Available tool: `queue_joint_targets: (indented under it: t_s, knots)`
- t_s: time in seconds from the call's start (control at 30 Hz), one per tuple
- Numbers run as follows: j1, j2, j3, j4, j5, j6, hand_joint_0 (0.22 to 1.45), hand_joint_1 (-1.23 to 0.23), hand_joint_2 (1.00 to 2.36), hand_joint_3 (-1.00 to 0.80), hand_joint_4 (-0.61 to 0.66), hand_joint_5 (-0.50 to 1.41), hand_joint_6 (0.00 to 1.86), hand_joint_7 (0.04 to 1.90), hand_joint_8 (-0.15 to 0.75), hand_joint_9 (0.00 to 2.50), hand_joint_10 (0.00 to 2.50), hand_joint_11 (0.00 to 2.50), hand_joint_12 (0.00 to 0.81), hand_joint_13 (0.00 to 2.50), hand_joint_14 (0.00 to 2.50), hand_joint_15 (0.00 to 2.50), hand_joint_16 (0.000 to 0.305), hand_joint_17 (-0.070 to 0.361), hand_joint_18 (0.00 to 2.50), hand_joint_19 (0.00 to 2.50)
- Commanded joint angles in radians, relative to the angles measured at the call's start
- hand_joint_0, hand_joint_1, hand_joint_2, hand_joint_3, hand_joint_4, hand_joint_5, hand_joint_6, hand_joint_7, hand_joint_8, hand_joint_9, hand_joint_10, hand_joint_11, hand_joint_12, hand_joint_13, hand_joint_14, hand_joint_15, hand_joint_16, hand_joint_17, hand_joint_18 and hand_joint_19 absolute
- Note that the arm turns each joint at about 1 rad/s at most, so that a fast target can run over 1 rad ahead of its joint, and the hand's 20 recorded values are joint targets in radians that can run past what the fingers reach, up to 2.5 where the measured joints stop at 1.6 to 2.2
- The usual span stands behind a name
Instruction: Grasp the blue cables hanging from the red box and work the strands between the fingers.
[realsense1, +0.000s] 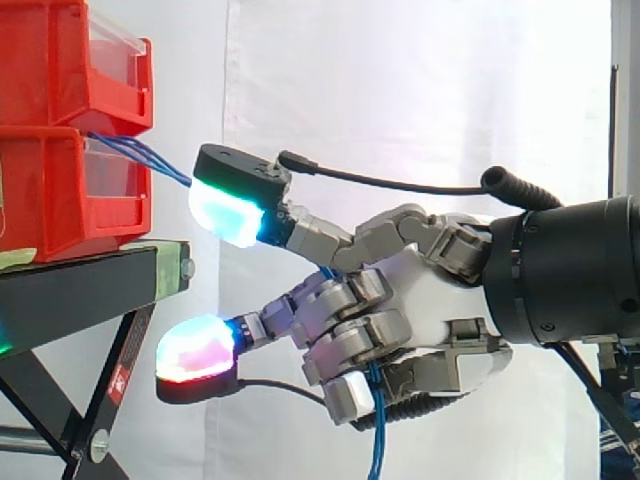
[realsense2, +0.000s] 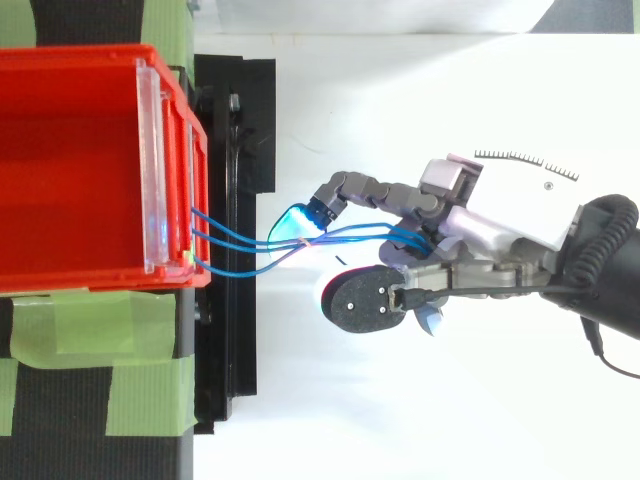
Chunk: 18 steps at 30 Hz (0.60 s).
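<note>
1. Top view: the blue cables (realsense2: 345, 235) leave the front lip of the red box (realsense2: 80, 150) as a few separate strands. They draw together and cross the open gap into my hand (realsense2: 500, 235).
2. My fingers (realsense1: 350, 365) are clenched on those strands. In the side view the curled ones wrap the bundle against my palm, and the loose ends hang out below them.
3. My other fingers reach straight toward the box. A cyan-green pad (realsense1: 228, 210) sits just beside the strands where they come off the box, and a pink-red pad (realsense1: 195, 348) hangs lower, near the edge of the black stand (realsense1: 80, 285).
4. I judge the strands thin, light and limp, with a smooth jacket that will likely slide over my pads rather than catch. They will bend wherever I press and carry no weight worth counting.
5. They look fixed at the box end, so a hard pull could drag the box or strain the strands. Gentle rolling seems safer.
6. The best hold, I think, is mid-span between the box and my palm. There the strands lie apart enough for my pads to slip between them.
</note>
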<state>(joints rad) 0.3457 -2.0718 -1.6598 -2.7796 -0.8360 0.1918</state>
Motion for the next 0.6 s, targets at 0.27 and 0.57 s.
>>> queue_joint_targets:
  t_s: [0.27, 0.57]
  knots:
    - [-0.001, 0.001, 0.000, 0.000, 0.000, 0.000, 0.78, -0.59, 1.00, -1.00, 0.28, 0.04, 0.00, 1.25, 0.494, 1.53, 2.50, 2.50, 0.636, 1.85, 2.50, 1.69, 0.218, 0.164, 2.33, 0.74]
    - [0.001, 0.001, 0.000, -0.008, 0.003, 0.008, 0.78, -0.59, 1.00, -1.00, 0.29, 0.04, 0.00, 1.25, 0.492, 1.53, 2.50, 2.50, 0.635, 1.85, 2.50, 1.69, 0.218, 0.163, 2.33, 0.73]
